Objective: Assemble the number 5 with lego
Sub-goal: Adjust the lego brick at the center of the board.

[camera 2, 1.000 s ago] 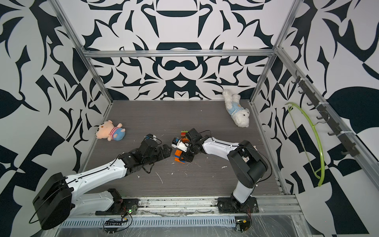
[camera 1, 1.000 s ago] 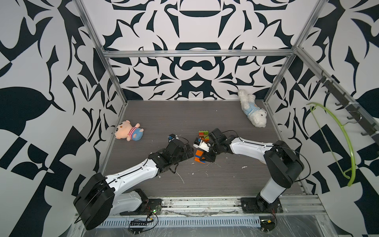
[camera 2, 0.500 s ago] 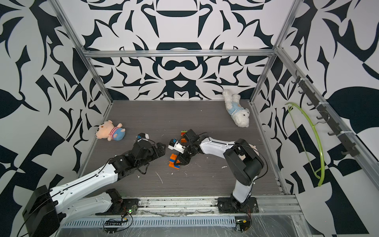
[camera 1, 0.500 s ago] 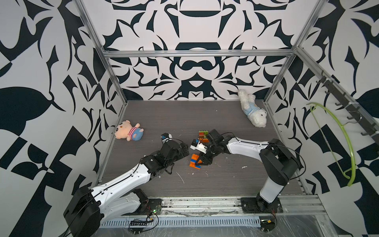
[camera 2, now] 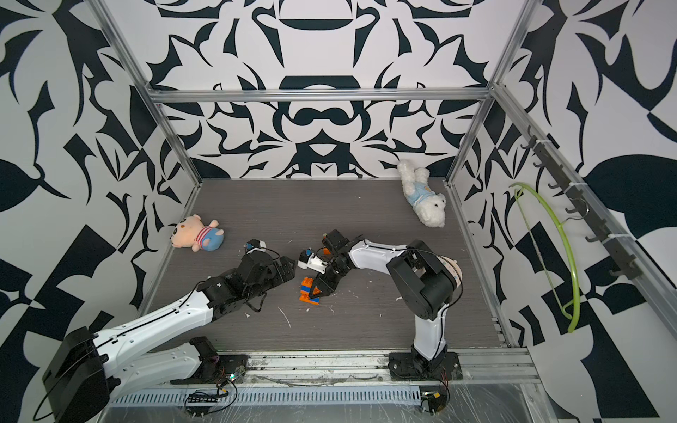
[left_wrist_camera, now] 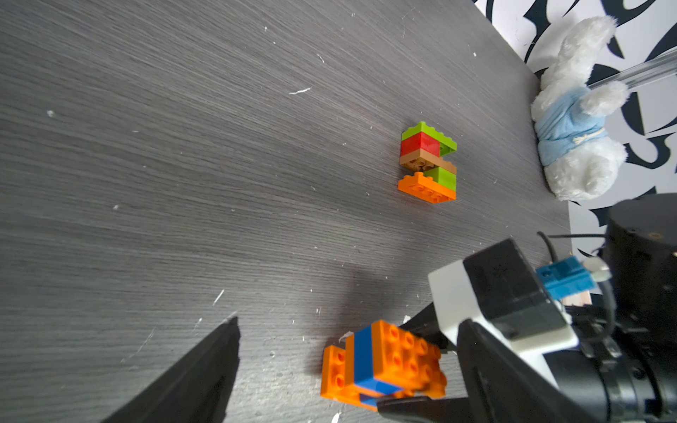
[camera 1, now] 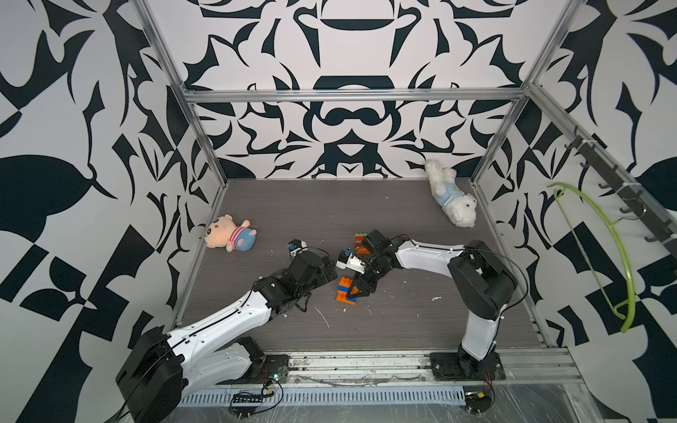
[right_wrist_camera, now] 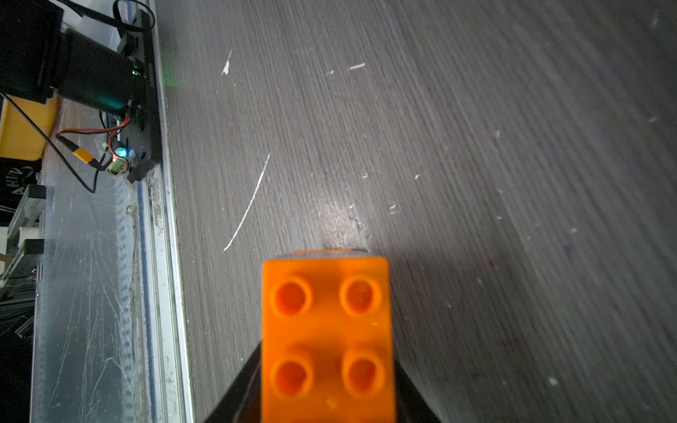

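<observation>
Left wrist view shows the orange-and-blue lego stack (right_wrist_camera: 324, 304) on the worktop (right_wrist_camera: 476, 146) between the jaws of the right gripper (right_wrist_camera: 328, 366), clamped or slack I cannot tell, while the left gripper (camera 2: 289, 265) gapes wide just beside.

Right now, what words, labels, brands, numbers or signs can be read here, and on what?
No text reads clearly.
White lettering on a dark object, right wrist view: blurred, unreadable.
Small mark on the shirt of the white plush dog: too small to read.
Orange brick: studs show no lettering.
</observation>
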Robot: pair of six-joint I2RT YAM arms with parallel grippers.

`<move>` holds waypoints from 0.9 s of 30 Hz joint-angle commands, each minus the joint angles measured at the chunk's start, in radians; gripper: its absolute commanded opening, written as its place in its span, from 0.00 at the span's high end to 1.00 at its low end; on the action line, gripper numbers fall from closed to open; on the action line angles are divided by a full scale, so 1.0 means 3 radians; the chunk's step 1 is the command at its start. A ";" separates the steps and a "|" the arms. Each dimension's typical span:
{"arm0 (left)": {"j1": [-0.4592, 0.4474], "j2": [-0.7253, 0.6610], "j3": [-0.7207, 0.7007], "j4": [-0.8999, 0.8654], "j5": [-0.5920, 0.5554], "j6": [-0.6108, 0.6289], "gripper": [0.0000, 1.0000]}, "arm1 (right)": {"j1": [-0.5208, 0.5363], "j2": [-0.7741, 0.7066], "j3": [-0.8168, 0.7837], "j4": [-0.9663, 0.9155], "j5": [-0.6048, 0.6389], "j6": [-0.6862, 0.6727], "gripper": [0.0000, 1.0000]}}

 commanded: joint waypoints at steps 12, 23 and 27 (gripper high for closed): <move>-0.0002 0.0095 0.0040 -0.0012 0.0038 0.0039 0.01 | -0.0132 0.0046 0.0256 -0.0201 0.0039 -0.0041 0.41; 0.0000 0.0139 0.0055 0.0008 0.0064 0.0052 0.01 | -0.0199 0.0095 0.0315 -0.0149 0.0295 0.0115 0.38; -0.0002 0.0133 0.0052 0.0016 0.0071 0.0050 0.01 | -0.0230 0.0083 0.0309 -0.0139 0.0322 0.0158 0.38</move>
